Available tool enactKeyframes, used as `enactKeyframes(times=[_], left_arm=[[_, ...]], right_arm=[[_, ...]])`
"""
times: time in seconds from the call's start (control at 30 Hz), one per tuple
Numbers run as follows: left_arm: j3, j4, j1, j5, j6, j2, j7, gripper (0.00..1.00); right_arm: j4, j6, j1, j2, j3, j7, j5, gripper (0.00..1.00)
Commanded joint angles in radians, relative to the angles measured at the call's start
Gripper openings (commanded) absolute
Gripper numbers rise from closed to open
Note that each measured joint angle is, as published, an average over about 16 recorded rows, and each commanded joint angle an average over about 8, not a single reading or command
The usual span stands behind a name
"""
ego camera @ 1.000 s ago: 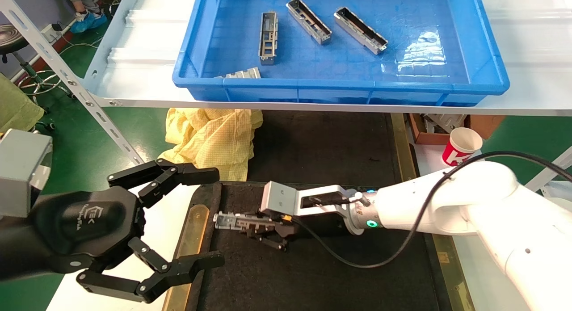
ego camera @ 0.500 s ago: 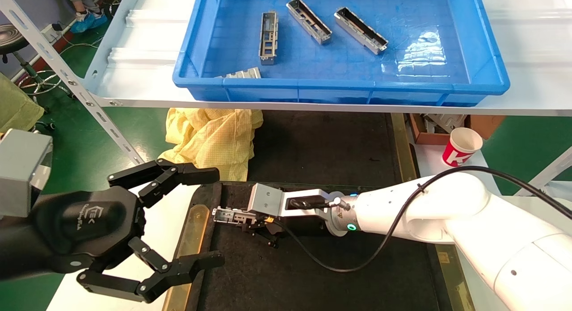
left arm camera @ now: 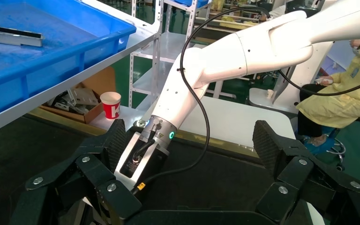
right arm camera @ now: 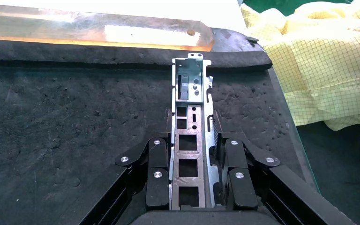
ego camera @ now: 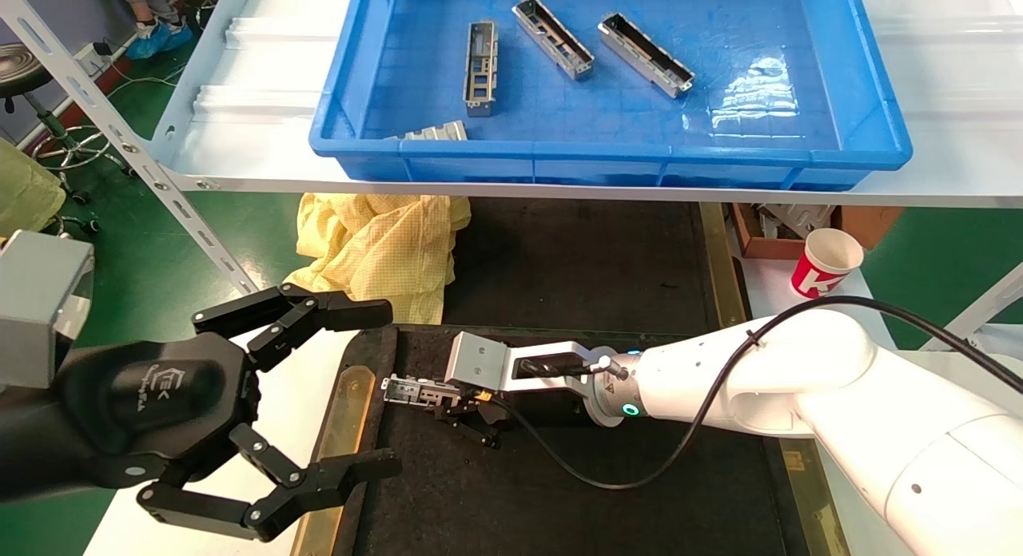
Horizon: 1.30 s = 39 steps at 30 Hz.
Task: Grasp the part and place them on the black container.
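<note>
A white shelf carries a blue crate with spare metal housings, above a green floor; a yellow cloth lies beside the black container and a paper cup stands off to the right. The right gripper reaches low over the container's left end, its fingers pinching the part by both long sides — the part lies flat at the felt, its free end near the brass strip. The left gripper hovers at the container's left edge, spread wide and holding nothing.

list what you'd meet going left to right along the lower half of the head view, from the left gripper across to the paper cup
open black left gripper → brass-coloured strip on the flat black container's left edge → slim silver-grey metal part → right gripper shut on it → white right arm → red-and-white paper cup
</note>
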Motion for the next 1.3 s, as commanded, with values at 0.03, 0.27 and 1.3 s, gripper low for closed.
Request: enactKeyframes(times=[0.03, 0.27, 1.3], left_arm=[[0.000, 0.000, 0.000, 0.000, 0.000, 0.000, 0.000, 1.00], [0.000, 0.000, 0.000, 0.000, 0.000, 0.000, 0.000, 1.00], [0.000, 0.000, 0.000, 0.000, 0.000, 0.000, 0.000, 1.00]], right_arm=[[-0.003, 0.002, 0.001, 0.000, -0.005, -0.001, 0.008, 1.00], [-0.007, -0.008, 0.003, 0.001, -0.010, 0.003, 0.051, 1.00], [-0.082, -0.261, 0.050, 0.054, 0.034, -0.006, 0.199, 1.00]])
